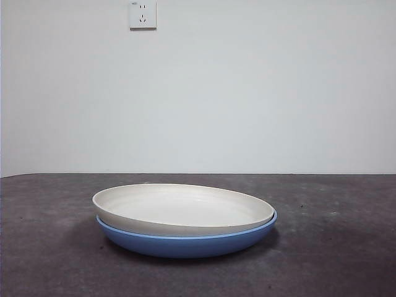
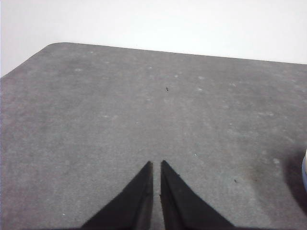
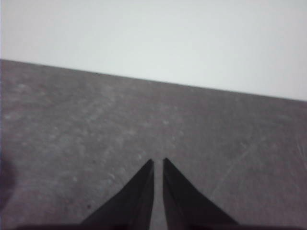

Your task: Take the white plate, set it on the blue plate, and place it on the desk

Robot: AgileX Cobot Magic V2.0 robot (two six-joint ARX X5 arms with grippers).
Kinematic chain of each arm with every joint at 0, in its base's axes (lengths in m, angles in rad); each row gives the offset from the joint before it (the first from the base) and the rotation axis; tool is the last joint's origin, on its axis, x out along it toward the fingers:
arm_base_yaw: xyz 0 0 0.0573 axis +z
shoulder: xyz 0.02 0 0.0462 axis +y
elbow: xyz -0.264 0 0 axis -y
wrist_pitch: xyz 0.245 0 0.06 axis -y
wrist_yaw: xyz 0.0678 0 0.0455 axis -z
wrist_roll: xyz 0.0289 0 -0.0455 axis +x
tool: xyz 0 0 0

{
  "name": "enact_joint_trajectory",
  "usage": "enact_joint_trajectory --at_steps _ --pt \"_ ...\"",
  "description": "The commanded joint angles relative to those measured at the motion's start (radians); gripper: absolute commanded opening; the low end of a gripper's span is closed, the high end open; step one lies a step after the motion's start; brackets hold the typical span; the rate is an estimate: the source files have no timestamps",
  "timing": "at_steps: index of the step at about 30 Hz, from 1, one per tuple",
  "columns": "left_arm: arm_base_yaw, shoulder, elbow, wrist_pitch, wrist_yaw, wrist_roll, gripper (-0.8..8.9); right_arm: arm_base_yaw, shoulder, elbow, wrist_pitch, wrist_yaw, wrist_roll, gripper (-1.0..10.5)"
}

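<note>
In the front view the white plate (image 1: 182, 208) rests inside the blue plate (image 1: 185, 242), tilted a little, its left rim higher. Both stand on the dark desk (image 1: 49, 260) near the middle. No gripper shows in the front view. My left gripper (image 2: 156, 165) hovers over bare desk with its jaws shut and nothing between them; a sliver of the blue plate (image 2: 304, 167) shows at the picture's edge. My right gripper (image 3: 158, 163) is likewise shut over bare desk, with no plate in its view.
A white wall rises behind the desk, with a power socket (image 1: 143, 14) high up. The desk's rounded far corner (image 2: 57, 45) shows in the left wrist view.
</note>
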Motion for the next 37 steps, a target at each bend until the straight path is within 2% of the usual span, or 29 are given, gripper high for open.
enact_joint_trajectory --at_steps 1,5,13,19,24,29,37 --pt "0.002 -0.001 -0.020 -0.007 -0.004 0.009 0.28 -0.006 -0.021 -0.027 0.014 0.002 -0.008 0.3" --pt "0.002 -0.001 -0.020 -0.007 -0.004 0.009 0.28 -0.005 -0.021 -0.058 0.014 0.009 -0.001 0.3" --pt "0.002 -0.001 -0.020 -0.007 -0.004 0.009 0.28 -0.005 -0.021 -0.060 -0.084 0.095 0.019 0.3" --pt "0.002 -0.001 -0.020 -0.007 -0.004 0.009 0.28 -0.005 -0.021 -0.060 -0.086 0.133 0.027 0.3" --pt "0.002 -0.001 -0.020 -0.007 -0.004 0.009 0.28 -0.007 -0.021 -0.060 -0.085 0.140 0.034 0.3" --pt "0.002 -0.001 -0.020 -0.007 -0.004 0.009 0.28 -0.007 -0.021 -0.060 -0.083 0.139 0.092 0.3" --pt "0.002 -0.001 -0.020 -0.007 -0.004 0.009 0.28 -0.007 -0.021 -0.060 -0.054 0.138 0.094 0.3"
